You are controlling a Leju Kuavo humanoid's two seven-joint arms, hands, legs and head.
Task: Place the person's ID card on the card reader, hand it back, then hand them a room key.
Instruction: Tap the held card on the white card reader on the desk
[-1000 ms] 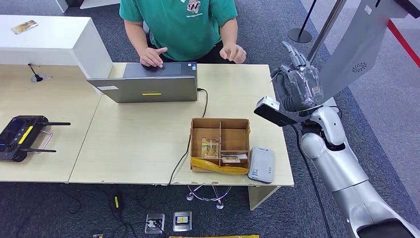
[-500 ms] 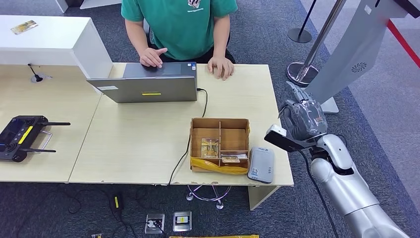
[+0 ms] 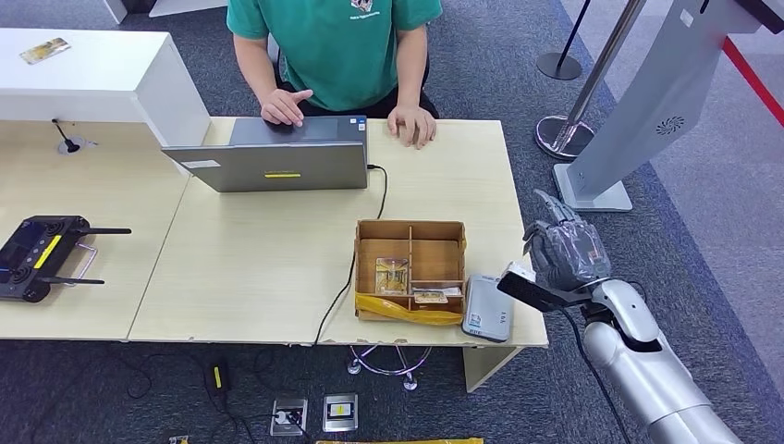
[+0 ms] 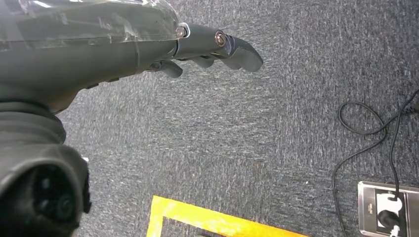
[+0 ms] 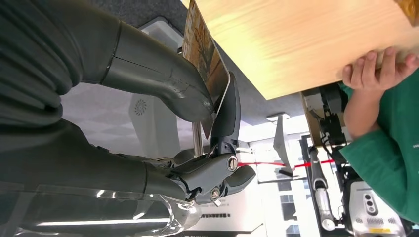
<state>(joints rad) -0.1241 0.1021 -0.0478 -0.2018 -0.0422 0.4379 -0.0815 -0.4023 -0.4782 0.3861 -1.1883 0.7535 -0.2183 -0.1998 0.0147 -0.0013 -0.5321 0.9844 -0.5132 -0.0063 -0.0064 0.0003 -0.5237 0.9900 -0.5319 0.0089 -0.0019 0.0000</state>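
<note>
My right hand (image 3: 564, 254) hangs just off the table's right edge, beside the grey card reader (image 3: 487, 308) that lies at the front right corner. In the right wrist view the right hand (image 5: 148, 98) pinches a card (image 5: 205, 54) with a brownish picture between thumb and a finger, close to the wooden table (image 5: 306, 44). A cardboard box (image 3: 411, 228) left of the reader holds similar yellowish cards (image 3: 393, 276). My left hand (image 4: 123, 44) hangs over the carpet with its fingers (image 4: 232, 47) stretched out and nothing in them.
A person in a green shirt sits across the table, one hand (image 3: 412, 123) resting on the tabletop, the other on a laptop (image 3: 277, 165). A black remote controller (image 3: 37, 254) lies far left. A stanchion base (image 3: 566, 134) and a grey kiosk foot (image 3: 592, 190) stand right of the table.
My right hand has come up to the table's right edge beside the card reader. The person's raised hand has dropped onto the table.
</note>
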